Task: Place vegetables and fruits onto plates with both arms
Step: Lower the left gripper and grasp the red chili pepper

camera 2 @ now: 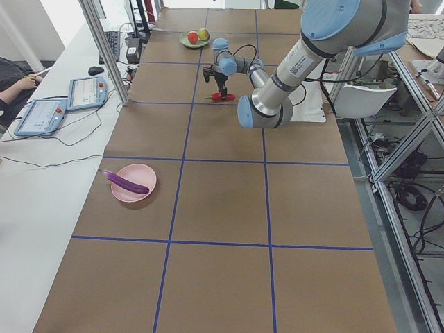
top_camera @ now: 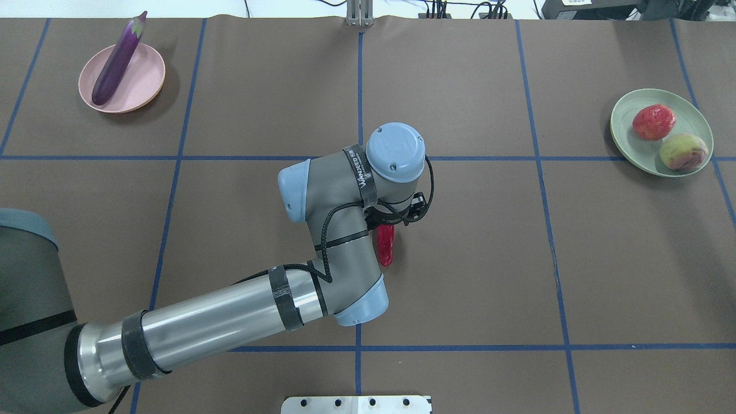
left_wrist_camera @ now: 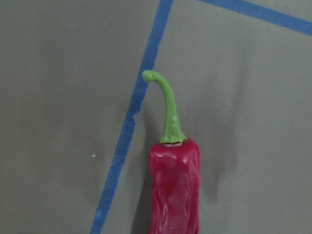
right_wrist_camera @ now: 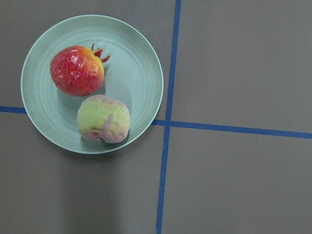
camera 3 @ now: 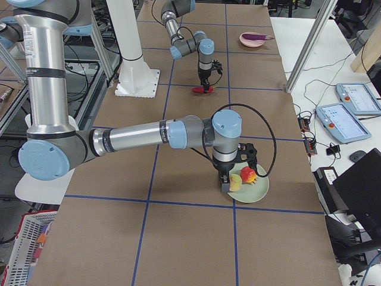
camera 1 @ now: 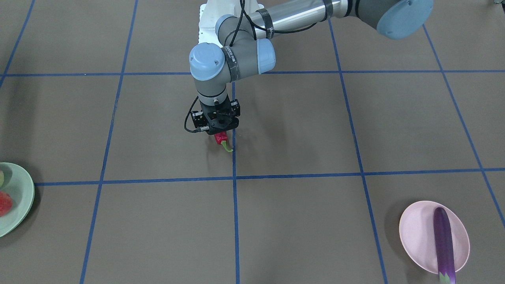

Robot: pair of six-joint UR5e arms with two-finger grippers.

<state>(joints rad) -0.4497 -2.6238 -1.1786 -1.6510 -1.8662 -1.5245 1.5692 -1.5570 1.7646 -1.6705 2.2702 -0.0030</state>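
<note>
The dark-red chili pepper (camera 1: 220,139) lies near the table's middle beside a blue tape line, and also shows in the overhead view (top_camera: 385,244) and left wrist view (left_wrist_camera: 174,190). My left gripper (camera 1: 220,133) is right down over it; its fingers can't be made out well enough to tell if it is shut. The purple eggplant (top_camera: 118,60) lies across the pink plate (top_camera: 144,80). The pomegranate (right_wrist_camera: 76,70) and peach (right_wrist_camera: 103,119) sit on the mint green plate (right_wrist_camera: 141,73). My right gripper (camera 3: 226,182) hangs above that plate; I cannot tell if it is open or shut.
The brown table cover is marked by blue tape lines (top_camera: 359,86). The white pedestal base (camera 1: 207,23) stands at the robot's side of the table. The pink plate is at the far left corner and the green plate (top_camera: 627,132) at the far right.
</note>
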